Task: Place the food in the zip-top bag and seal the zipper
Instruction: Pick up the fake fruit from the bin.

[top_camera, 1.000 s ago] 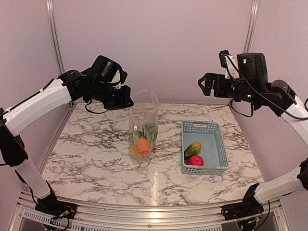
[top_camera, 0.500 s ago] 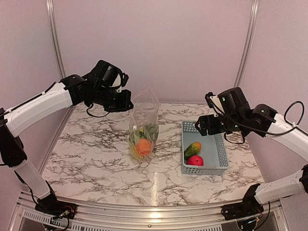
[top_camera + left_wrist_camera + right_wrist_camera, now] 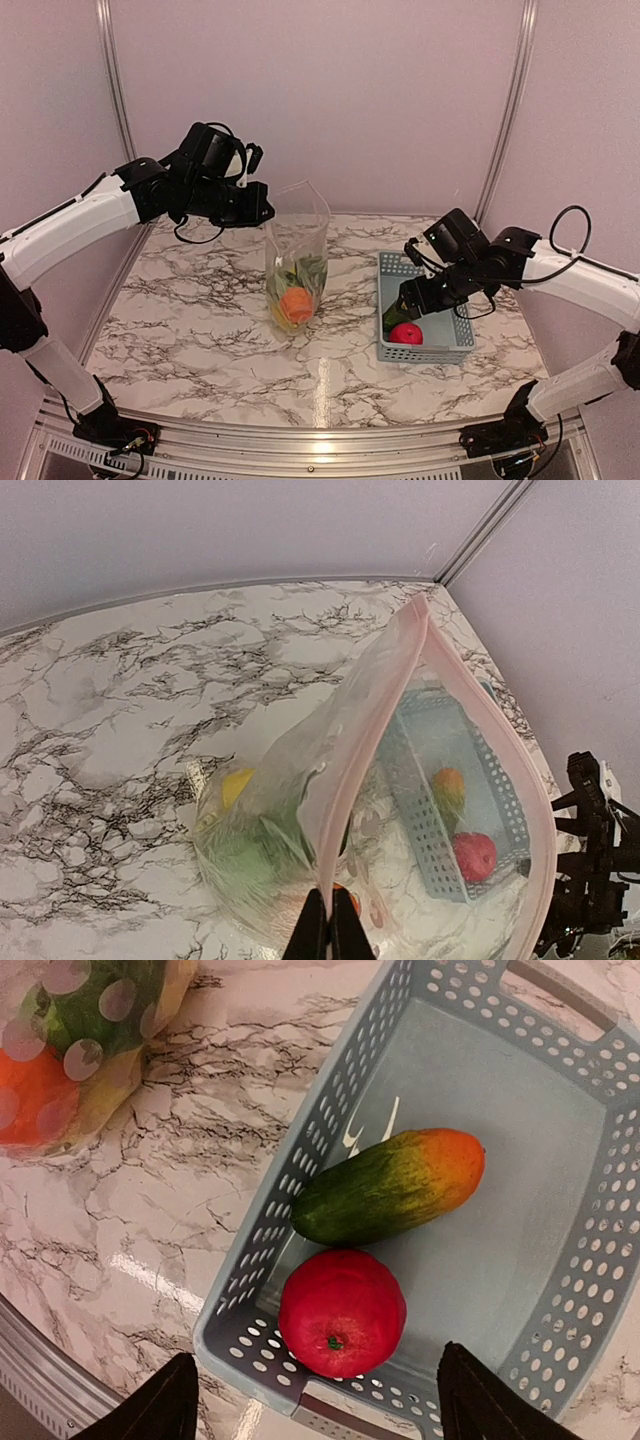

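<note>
The clear zip-top bag [image 3: 298, 255] stands upright mid-table, holding an orange [image 3: 296, 303], green pepper and yellow pieces. My left gripper [image 3: 262, 213] is shut on the bag's pinkish zipper edge [image 3: 375, 720] and holds the mouth open; in the left wrist view the fingers [image 3: 328, 932] pinch that strip. My right gripper [image 3: 408, 300] is open and empty above the grey-blue basket [image 3: 450, 318]. In the right wrist view its fingertips [image 3: 150, 1415] straddle the red apple [image 3: 342, 1312]. The green-orange mango [image 3: 390, 1186] lies just behind the apple.
The basket [image 3: 520, 1110] stands right of the bag on the marble table [image 3: 190, 330]. Metal frame posts [image 3: 112, 75] rise at the back corners. A metal rail [image 3: 320, 440] runs along the table's near edge.
My right arm has swung down and leftward from high at the back right to just above the basket. My left gripper has kept its hold on the bag's edge, shifting slightly.
</note>
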`<state>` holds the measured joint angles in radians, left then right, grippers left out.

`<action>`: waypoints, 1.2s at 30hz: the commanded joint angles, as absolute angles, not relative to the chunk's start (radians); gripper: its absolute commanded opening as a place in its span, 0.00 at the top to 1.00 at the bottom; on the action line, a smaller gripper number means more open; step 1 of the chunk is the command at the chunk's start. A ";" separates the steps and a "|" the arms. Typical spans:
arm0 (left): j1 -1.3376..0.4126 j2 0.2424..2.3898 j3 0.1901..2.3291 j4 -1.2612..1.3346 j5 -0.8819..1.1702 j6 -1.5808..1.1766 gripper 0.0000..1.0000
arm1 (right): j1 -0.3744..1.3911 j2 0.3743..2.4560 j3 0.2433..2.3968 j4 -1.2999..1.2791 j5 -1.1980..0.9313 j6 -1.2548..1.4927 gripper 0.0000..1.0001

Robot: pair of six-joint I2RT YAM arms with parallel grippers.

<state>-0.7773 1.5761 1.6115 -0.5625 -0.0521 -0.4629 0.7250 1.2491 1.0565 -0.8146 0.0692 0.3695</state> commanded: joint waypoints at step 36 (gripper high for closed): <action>-0.781 1.557 1.557 -0.463 -0.076 -0.486 1.00 | 0.694 1.521 1.083 -0.874 0.030 0.387 0.41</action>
